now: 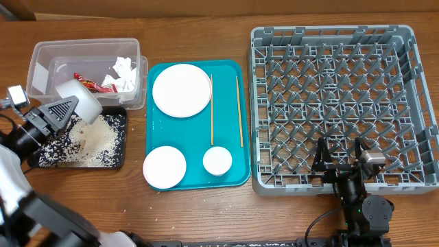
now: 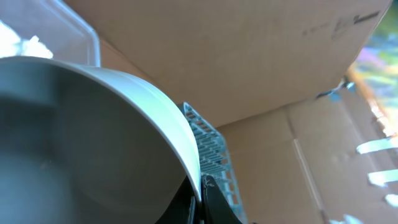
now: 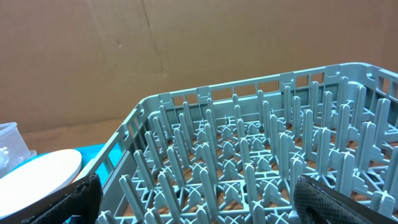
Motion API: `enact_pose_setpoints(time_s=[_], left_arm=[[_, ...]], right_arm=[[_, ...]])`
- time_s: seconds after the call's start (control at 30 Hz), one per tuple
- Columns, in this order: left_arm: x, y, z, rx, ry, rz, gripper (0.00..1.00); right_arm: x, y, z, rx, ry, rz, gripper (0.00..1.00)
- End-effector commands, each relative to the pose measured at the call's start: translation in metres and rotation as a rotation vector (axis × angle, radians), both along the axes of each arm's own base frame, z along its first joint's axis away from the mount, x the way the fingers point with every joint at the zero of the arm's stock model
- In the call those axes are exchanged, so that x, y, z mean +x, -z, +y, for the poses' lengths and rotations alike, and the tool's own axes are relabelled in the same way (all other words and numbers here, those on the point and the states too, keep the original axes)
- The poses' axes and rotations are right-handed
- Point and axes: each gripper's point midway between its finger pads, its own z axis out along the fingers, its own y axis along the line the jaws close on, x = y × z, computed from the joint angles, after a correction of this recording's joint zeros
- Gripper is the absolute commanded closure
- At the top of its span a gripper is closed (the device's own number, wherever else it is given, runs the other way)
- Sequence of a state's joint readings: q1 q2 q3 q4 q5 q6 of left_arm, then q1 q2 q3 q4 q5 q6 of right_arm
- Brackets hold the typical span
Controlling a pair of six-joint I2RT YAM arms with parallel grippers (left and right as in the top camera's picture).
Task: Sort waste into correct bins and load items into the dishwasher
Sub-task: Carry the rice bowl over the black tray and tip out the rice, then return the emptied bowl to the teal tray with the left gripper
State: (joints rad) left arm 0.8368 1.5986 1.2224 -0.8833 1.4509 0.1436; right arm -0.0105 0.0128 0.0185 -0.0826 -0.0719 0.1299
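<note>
- Only from overhead: the whole layout on the wooden table (image 1: pixel 206 213), with the clear tub (image 1: pixel 82 46) far left, the black tray (image 1: pixel 124 137) just in front of it, the teal tray (image 1: pixel 225 116) in the middle and the grey dish rack (image 1: pixel 336 103) at right.
- Also only from overhead: left gripper (image 1: pixel 70 104) clamped tight on the whitish bowl (image 1: pixel 81 98), tilted over the far edge of the black tray, just in front of the tub.
- From the left wrist: bowl (image 2: pixel 93 143) filling the left of the frame, a dark fingertip (image 2: pixel 211 205) pinching its rim at the bottom; tub corner (image 2: pixel 74 28) behind, a strip of rack (image 2: pixel 208 146) farther off, cardboard wall (image 2: pixel 249 50) beyond.
- From the right wrist: close on the rack's (image 3: pixel 249 155) upright pegs and lattice floor; right gripper (image 3: pixel 208 205) with fingers (image 3: pixel 81 199) spread wide at the two lower corners; a pale round dish (image 3: pixel 37 174) on teal at far left, impossible to tell which one.
- From overhead: right gripper (image 1: pixel 341 147) over the rack's near edge.
- Counted on the teal tray: one large white plate (image 1: pixel 182 90), one pink plate (image 1: pixel 164 167), one small white cup (image 1: pixel 217 160), two chopsticks (image 1: pixel 211 110), lying parallel and apart.
- Counted in the tub: one red wrapper (image 1: pixel 89 81); crumpled napkins (image 1: pixel 125 72) bunched together, number unclear.
- On the black tray: rice grains (image 1: pixel 96 137), scattered, too many to count.
- One bowl, one rack, one tub, one black tray.
</note>
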Motion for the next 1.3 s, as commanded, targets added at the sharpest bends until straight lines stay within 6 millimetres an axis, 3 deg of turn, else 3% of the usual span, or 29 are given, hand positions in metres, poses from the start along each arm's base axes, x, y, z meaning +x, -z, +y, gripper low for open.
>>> enact_pose_setpoints(time_s=[0.0, 0.17, 0.4, 0.53, 0.77, 0.8, 0.97, 1.27], left_arm=[[-0.002, -0.028, -0.019, 0.165, -0.014, 0.016, 0.96], [-0.004, -0.048, -0.062, 0.446, -0.030, 0.052, 0.96], [0.003, -0.037, -0.113, 0.684, -0.010, 0.114, 0.96], [0.007, -0.011, -0.136, 0.767, 0.053, 0.193, 0.96], [0.005, 0.056, -0.170, 0.976, 0.191, 0.388, 0.96], [0.004, 0.074, -0.176, 1.043, 0.218, 0.444, 0.96], [0.004, 0.110, -0.195, 1.132, 0.300, 0.519, 0.96], [0.006, 0.144, -0.197, 1.242, 0.341, 0.595, 0.96]], right_arm=[[0.000, 0.002, 0.002, -0.003, -0.007, -0.005, 0.00], [0.000, 0.002, 0.002, -0.003, -0.007, -0.005, 0.00], [0.000, 0.002, 0.002, -0.003, -0.007, -0.005, 0.00], [0.000, 0.002, 0.002, -0.003, -0.007, -0.005, 0.00], [0.000, 0.002, 0.002, -0.003, -0.007, -0.005, 0.00], [0.000, 0.002, 0.002, -0.003, -0.007, -0.005, 0.00], [0.000, 0.002, 0.002, -0.003, -0.007, -0.005, 0.00], [0.000, 0.002, 0.002, -0.003, -0.007, -0.005, 0.00]])
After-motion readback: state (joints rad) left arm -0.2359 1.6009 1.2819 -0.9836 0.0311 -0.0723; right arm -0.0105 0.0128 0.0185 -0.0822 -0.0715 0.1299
